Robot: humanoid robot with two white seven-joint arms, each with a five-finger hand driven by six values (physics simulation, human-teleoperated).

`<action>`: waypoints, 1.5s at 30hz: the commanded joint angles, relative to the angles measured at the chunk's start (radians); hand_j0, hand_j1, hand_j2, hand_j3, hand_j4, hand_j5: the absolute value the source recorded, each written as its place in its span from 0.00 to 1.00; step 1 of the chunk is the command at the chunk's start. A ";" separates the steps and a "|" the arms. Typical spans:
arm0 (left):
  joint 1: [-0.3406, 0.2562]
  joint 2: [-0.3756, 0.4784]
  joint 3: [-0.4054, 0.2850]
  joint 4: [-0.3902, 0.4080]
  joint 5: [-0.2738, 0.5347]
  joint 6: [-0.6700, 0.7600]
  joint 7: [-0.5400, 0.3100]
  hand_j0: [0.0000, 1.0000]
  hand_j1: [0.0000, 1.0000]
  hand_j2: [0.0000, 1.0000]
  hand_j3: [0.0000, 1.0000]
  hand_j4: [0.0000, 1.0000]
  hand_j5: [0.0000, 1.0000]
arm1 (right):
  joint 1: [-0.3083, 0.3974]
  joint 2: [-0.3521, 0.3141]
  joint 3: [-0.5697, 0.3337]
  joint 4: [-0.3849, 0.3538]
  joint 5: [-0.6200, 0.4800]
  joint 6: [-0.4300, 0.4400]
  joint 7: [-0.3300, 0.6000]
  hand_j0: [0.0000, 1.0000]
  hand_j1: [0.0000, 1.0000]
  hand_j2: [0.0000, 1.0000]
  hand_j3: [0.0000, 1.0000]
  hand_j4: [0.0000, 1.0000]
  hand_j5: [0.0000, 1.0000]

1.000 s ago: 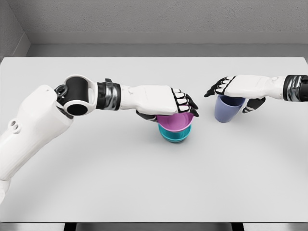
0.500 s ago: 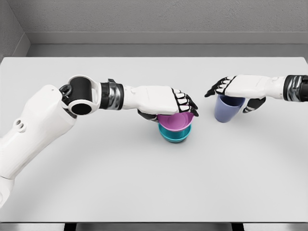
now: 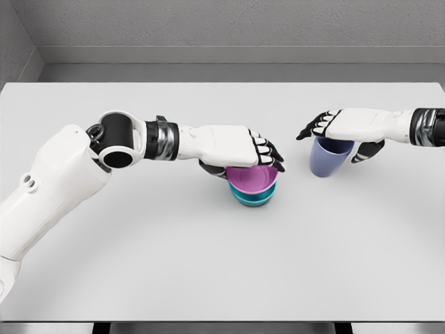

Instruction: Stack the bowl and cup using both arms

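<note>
While the left hand grips the glossy pink bowl nested in the teal bowl, the right hand open around the blue cup risks tipping it if jerked.

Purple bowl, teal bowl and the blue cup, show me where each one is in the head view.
purple bowl [image 3: 252,179], head view, on its inner wall.
teal bowl [image 3: 254,198], head view, on its outer wall below the purple rim.
blue cup [image 3: 325,164], head view, on its outer side wall.

Pink bowl nested upright inside teal bowl, only a low teal band showing beneath; stack stood near worktop centre. Blue-violet cup upright, mouth up, well apart to the right.
</note>
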 commanded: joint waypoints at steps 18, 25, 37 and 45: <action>-0.066 0.144 0.010 -0.056 0.178 0.003 0.039 1.00 1.00 1.00 1.00 1.00 1.00 | 0.000 -0.001 0.001 -0.001 -0.005 0.003 0.000 1.00 1.00 1.00 1.00 1.00 1.00; -0.029 0.523 0.036 -0.115 0.346 0.003 0.038 1.00 1.00 1.00 1.00 1.00 1.00 | -0.002 -0.002 -0.001 -0.003 -0.005 0.003 0.000 0.86 0.86 0.86 0.86 0.86 0.86; -0.009 0.526 0.034 -0.145 0.348 0.003 0.049 1.00 1.00 1.00 1.00 1.00 1.00 | -0.003 -0.004 -0.004 -0.001 -0.005 0.003 0.000 0.80 0.80 0.80 0.80 0.80 0.80; 0.009 0.526 0.036 -0.144 0.345 0.003 0.055 1.00 1.00 1.00 1.00 1.00 1.00 | -0.005 -0.004 -0.007 0.001 -0.016 0.003 0.000 0.75 0.75 0.75 0.75 0.75 0.75</action>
